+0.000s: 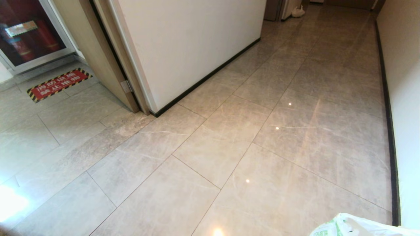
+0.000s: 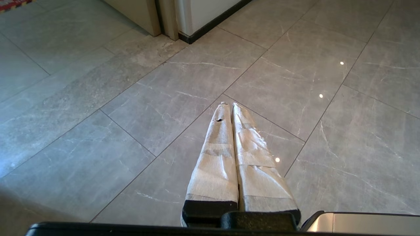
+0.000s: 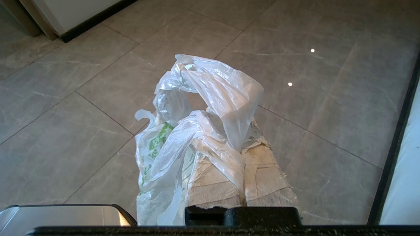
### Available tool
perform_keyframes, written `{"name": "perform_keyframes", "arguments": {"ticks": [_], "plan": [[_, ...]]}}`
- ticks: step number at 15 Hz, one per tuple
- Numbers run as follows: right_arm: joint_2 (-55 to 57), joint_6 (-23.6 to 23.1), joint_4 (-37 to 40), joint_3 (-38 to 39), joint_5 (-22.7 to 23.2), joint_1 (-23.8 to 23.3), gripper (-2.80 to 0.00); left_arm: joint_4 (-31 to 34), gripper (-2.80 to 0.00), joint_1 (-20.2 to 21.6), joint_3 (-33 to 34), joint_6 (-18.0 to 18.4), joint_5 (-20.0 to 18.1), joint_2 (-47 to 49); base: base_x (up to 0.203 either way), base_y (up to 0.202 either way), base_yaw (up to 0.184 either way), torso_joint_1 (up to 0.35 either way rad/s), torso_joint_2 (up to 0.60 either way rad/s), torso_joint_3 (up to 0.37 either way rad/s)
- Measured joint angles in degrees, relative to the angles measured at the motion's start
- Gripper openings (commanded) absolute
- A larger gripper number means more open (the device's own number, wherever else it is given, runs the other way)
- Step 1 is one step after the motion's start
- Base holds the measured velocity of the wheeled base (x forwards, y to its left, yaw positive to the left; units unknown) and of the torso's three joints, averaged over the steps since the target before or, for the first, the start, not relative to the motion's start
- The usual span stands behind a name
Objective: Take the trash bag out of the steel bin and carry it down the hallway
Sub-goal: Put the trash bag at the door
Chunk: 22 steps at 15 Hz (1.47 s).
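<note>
The trash bag [image 3: 203,108], thin crinkly white plastic with green print, is bunched around my right gripper [image 3: 244,131], which is shut on a fold of it; the bag drapes over the taped fingers [image 3: 269,173] and hangs down beside them. A corner of the bag [image 1: 357,226] shows at the bottom right of the head view. My left gripper [image 2: 229,105] is shut and empty, its taped fingers [image 2: 216,164] pressed together above the floor. The hallway [image 1: 295,114] of glossy marble-veined tiles stretches ahead. The steel bin is out of view.
A white wall with black skirting [image 1: 197,49] juts in on the left, with a wooden door frame [image 1: 108,65] beside it. Another wall [image 1: 403,98] runs along the right. A red-and-yellow floor sticker [image 1: 57,83] and a glass cabinet [image 1: 29,32] lie far left.
</note>
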Motion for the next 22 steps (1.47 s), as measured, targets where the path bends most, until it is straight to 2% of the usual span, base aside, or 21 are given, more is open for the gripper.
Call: {"name": "perform_keyframes", "arguments": {"ticks": [14,19,20,22], "plan": [[0.0,-0.5,-0.1,0.0,0.0,0.0,-2.80,0.0,-2.80,0.0,0.0,0.0,0.0,0.0,0.000,0.000,0.000,0.002,0.00,-0.197],[0.0,0.3,0.1,-0.4,0.1,0.0,-2.80,0.0,-2.80,0.0,0.0,0.3,0.0,0.0,0.000,0.000,0.000,0.003,0.00,-0.056],[0.3,0.3,2.1,-2.1,0.3,0.0,-2.80,0.0,-2.80,0.0,0.0,0.3,0.0,0.0,0.000,0.000,0.000,0.000,0.00,0.000],[3.0,0.2,8.2,-10.1,0.2,0.0,-2.80,0.0,-2.80,0.0,0.0,0.3,0.0,0.0,0.000,0.000,0.000,0.000,0.00,0.000]]}}
